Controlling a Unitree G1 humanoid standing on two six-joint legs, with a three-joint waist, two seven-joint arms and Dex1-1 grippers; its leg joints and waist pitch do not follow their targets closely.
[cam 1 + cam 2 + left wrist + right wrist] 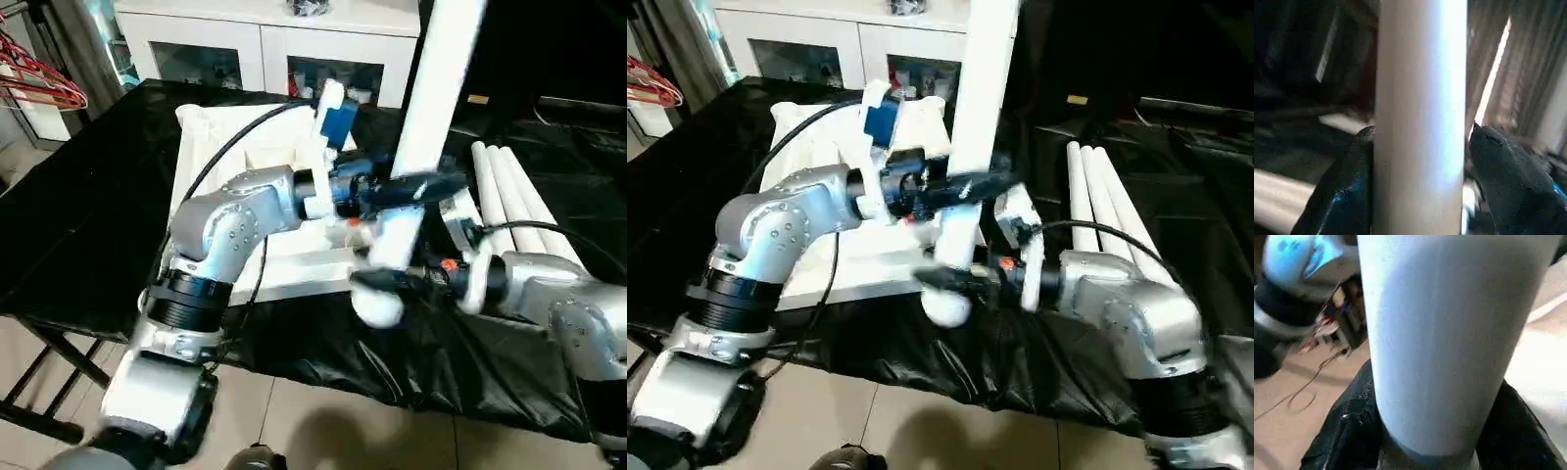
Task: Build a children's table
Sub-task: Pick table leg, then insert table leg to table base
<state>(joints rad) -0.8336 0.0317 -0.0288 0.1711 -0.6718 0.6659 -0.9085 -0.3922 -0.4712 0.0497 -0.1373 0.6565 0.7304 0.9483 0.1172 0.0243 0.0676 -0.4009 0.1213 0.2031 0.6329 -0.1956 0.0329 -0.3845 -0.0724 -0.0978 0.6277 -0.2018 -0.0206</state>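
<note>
One white leg (441, 78) of the children's table stands nearly upright, leaning a little, with its rounded lower end (377, 308) just past the front corner of the white table top (220, 137), which lies underside up. My left gripper (411, 188) straddles the leg's middle. In the left wrist view one finger (1347, 191) touches the leg and the other (1508, 176) stands a sliver off, so it is open. My right gripper (387, 281) is shut on the leg near its lower end, both fingers (1347, 431) pressed against it.
Three more white legs (509, 201) lie side by side on the black-covered work table (78, 215) to the right. A white glass-door cabinet (265, 49) stands behind, and red hangers (39, 83) are at the far left. Tiled floor lies below the front edge.
</note>
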